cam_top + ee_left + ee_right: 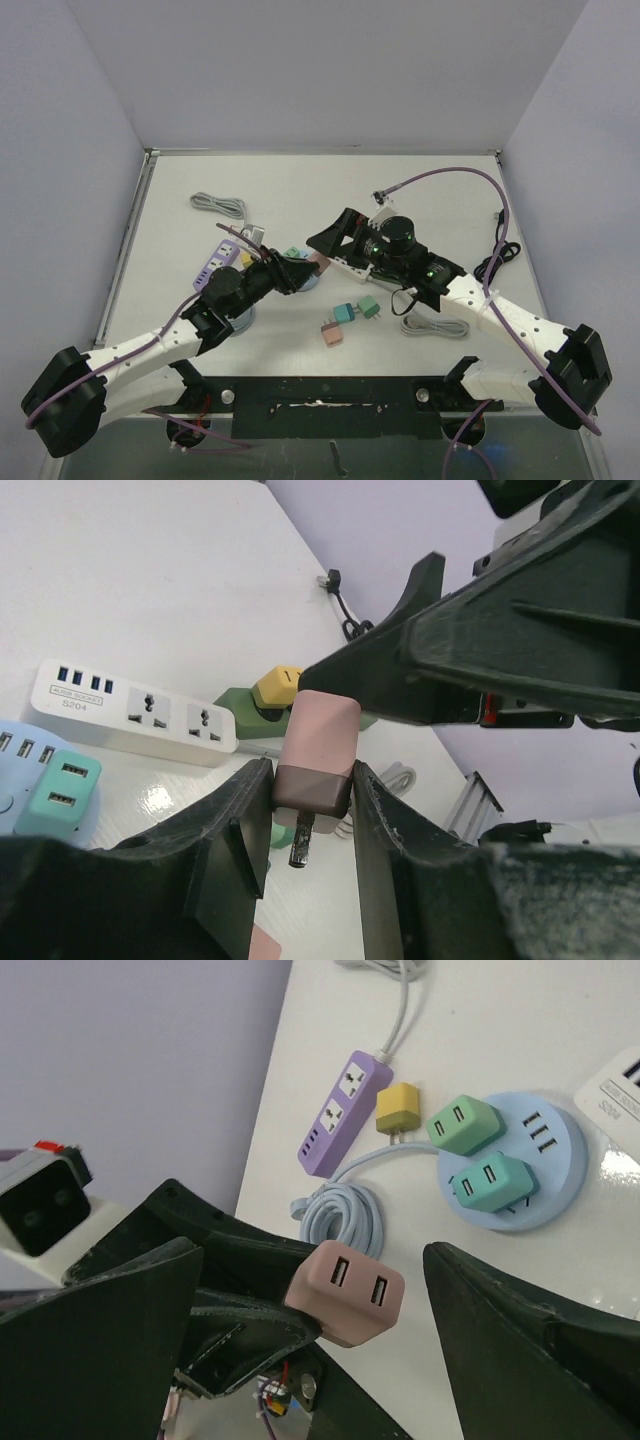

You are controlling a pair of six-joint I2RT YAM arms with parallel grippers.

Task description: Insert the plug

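Left wrist view shows the left gripper (310,785) narrowed onto the dark base of the pink plug (318,742), gripping it above the surface (150,560), left of centre. The right gripper (312,1260) is spread wide, one finger on each side of that plug and apparently not touching it. On the surface, the round blue hub (560,1175) has two green plugs (462,1125) seated in it.

Bright even light, soft shadows; left gripper (310,805) blurred up close.
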